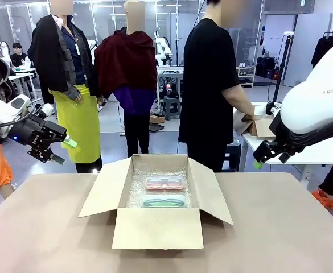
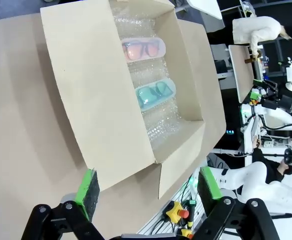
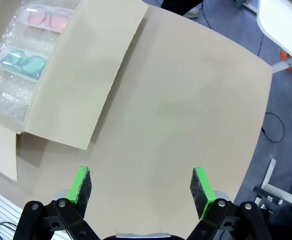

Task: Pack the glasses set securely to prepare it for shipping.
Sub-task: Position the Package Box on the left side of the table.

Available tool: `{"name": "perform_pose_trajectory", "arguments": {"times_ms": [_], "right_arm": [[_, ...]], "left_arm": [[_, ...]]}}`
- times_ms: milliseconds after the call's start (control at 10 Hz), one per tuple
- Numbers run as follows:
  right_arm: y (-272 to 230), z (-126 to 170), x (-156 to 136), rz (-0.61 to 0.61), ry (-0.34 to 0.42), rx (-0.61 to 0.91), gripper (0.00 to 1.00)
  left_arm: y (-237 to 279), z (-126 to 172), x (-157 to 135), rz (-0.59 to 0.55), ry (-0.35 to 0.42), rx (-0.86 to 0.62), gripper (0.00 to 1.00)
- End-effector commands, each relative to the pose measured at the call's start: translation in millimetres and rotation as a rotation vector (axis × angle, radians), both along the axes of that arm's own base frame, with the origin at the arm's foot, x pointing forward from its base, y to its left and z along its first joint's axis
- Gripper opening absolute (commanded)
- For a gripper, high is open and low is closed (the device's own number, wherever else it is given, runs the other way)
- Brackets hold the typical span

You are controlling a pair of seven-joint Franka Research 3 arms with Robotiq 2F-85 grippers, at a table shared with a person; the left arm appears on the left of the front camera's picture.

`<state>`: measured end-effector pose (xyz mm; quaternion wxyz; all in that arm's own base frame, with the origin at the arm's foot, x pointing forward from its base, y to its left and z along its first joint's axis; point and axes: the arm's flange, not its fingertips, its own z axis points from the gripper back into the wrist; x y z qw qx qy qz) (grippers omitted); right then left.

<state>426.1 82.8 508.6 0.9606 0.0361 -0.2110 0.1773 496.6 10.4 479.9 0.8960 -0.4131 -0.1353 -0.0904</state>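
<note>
Inside the open cardboard box [image 1: 157, 227], on bubble wrap [image 1: 139, 192], the pink-framed glasses pack [image 1: 165, 183] lies on the far side and the teal-framed glasses pack [image 1: 164, 202] just beside it, nearer me. My left gripper [image 2: 148, 186] and right gripper [image 3: 142, 182] hang spread wide and empty, raised clear of the box, one to each side.

Risk noted: all four flaps lie open and nothing covers the packs. Pushing a single flap could slide the light box across the smooth brown table [image 1: 280, 227] and shift the loose packs.

A person [image 1: 212, 85] stands beyond the table, turned towards another one. The room is a busy workshop.
</note>
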Motion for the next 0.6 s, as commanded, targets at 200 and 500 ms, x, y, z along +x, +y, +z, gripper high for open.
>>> {"name": "perform_pose_trajectory", "arguments": {"times_ms": [200, 500], "right_arm": [[1, 1, 6, 0.029, -0.006, 0.002, 1.00], [1, 1, 6, 0.029, -0.006, 0.002, 1.00]], "left_arm": [[1, 6, -4, -0.006, -0.017, -0.009, 1.00], [18, -27, 18, 0.026, 0.001, -0.093, 1.00]]}}
